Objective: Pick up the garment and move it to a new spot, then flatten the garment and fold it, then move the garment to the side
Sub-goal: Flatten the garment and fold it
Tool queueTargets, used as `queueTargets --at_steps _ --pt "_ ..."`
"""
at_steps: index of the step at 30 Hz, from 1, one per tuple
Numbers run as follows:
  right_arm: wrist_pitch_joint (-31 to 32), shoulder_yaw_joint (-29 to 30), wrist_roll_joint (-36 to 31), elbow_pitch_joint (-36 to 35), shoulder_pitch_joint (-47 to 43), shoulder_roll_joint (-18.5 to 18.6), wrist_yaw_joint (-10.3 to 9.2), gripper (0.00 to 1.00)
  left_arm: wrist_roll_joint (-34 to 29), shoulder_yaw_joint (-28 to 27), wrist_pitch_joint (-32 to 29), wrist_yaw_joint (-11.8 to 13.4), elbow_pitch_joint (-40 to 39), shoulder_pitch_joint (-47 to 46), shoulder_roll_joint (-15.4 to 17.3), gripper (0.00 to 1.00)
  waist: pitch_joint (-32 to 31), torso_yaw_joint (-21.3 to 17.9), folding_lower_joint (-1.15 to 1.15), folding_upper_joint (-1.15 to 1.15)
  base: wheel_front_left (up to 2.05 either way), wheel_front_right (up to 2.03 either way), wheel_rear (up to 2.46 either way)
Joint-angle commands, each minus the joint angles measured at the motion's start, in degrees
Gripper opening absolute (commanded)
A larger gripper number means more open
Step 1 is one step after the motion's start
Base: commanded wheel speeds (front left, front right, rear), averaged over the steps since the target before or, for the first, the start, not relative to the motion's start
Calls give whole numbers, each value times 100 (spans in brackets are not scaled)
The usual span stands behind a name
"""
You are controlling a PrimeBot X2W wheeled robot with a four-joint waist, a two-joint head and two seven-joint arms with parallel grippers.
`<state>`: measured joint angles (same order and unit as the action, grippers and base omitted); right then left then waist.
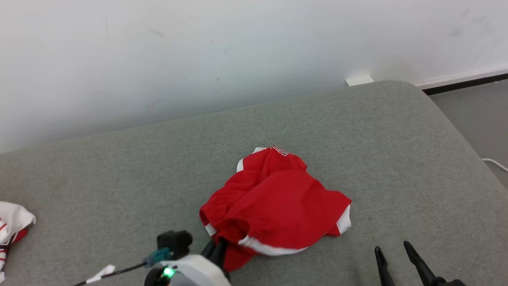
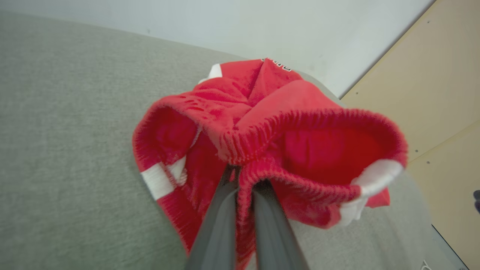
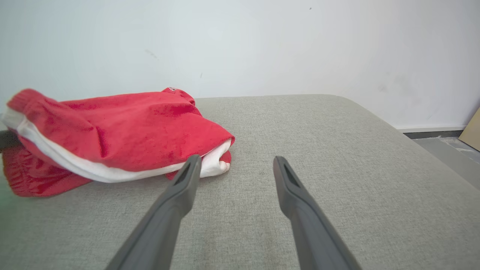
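Red garment (image 1: 274,202): it lay bunched in a heap on the grey cushion (image 1: 357,131), about midway left to right and toward the near edge. Most of it rested on the upholstery.
Left gripper (image 2: 243,176): you had its fingers clamped together on a ribbed red hem at the near side of the heap, with the cloth pinched between them.
Right gripper (image 3: 237,159): your fingers stood spread and carried nothing. It sat low over the cushion, just right of the garment and apart from it.
Stage, as judged: only the first step was in hand. The grasp was made, and the lift was evident at the held near side, though the bulk sat on the cushion.
Outstanding, as judged: the carry to a new spot, the flattening, the fold and the move aside. None showed as done.
Garment condition: rumpled and doubled over itself, with white bands along several edges. Small lettering at the far edge was too small to read. The ribbed hem gaped in an open loop. It looked to be a pair of shorts.
Other item: a white and red cloth (image 1: 12,226) lay at the left edge of the cushion, well apart.
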<state>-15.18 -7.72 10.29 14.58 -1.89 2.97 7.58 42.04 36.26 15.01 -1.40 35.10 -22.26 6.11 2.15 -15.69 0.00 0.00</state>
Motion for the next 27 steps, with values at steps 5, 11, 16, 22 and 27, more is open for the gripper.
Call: queueTargets --at_steps 5,11,16,22,27 --pt "6 4 -46 18 -88 34 -17 100 213 -152 -79 -151 519 418 473 0 -89 240 0 0 0 0 0" --pt "6 7 -62 64 -167 97 -17 100 459 -167 -597 -295 923 588 776 0 -191 422 0 0 0 0 0" --pt "6 -8 -64 91 -190 104 -17 100 582 -199 -620 -355 1078 673 804 100 -265 526 0 0 0 0 0" --pt "6 2 -64 66 -239 101 -17 100 463 -120 -473 -353 1067 807 906 100 -311 588 0 0 0 0 0" --pt "6 69 -69 25 -317 104 -17 100 431 -124 -392 -159 806 1118 1035 100 -339 639 0 0 0 0 0"
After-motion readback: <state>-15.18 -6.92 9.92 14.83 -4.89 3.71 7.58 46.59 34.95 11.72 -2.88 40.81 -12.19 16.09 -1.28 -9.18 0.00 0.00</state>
